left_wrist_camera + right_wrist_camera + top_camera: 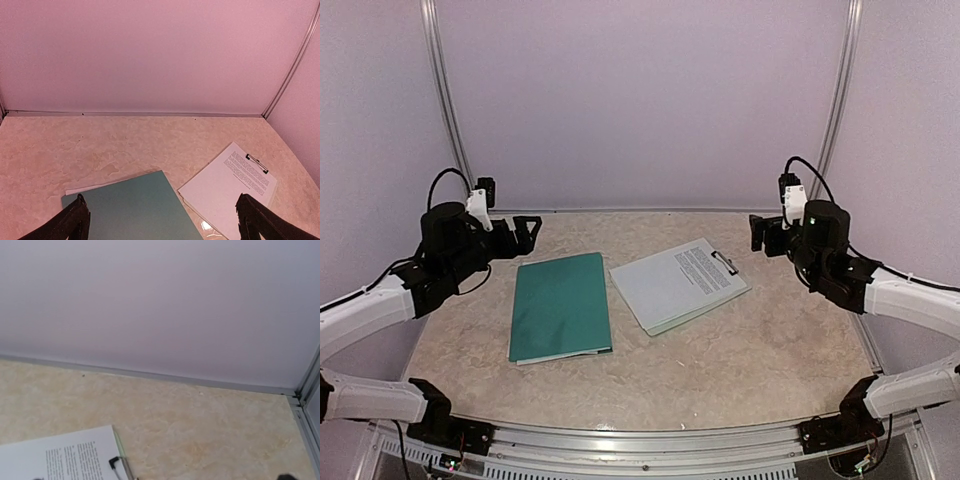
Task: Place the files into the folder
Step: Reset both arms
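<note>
Progress is nil: no sheet has left its stack and every step remains.

Top external view. The folder point(560, 305) lies closed and flat on the table point(740, 370), left of centre. Its long axis runs near-to-far, with the far end leaning slightly right. The files point(675, 285) rest just beside it to the right, stacked on a pale clipboard point(665, 325). Their long axis runs diagonally, near-left to far-right, and the clip point(724, 263) marks the far-right end. The left gripper point(525, 232) hangs above the folder's far-left corner. The right gripper point(760, 232) hangs just past the clip end. Neither touches anything.

Left wrist view. The two fingers point(75, 220) stand at opposite lower corners, set wide and holding nothing. The folder point(135, 210) lies between and below them. A thin white edge point(75, 191) shows at its far border; whether this is a sheet inside cannot be told. The files point(225, 185) lie to the right, with the printed heading toward the clip point(256, 163).

Right wrist view. Only a corner of the files point(60, 460) and the clip point(117, 463) show. One dark fingertip point(286, 476) sits at the lower right edge, far off centre, indicating a wide setting with nothing held.

Remaining, by judgement: open the cover, free the sheets from the clip and move them across.
</note>
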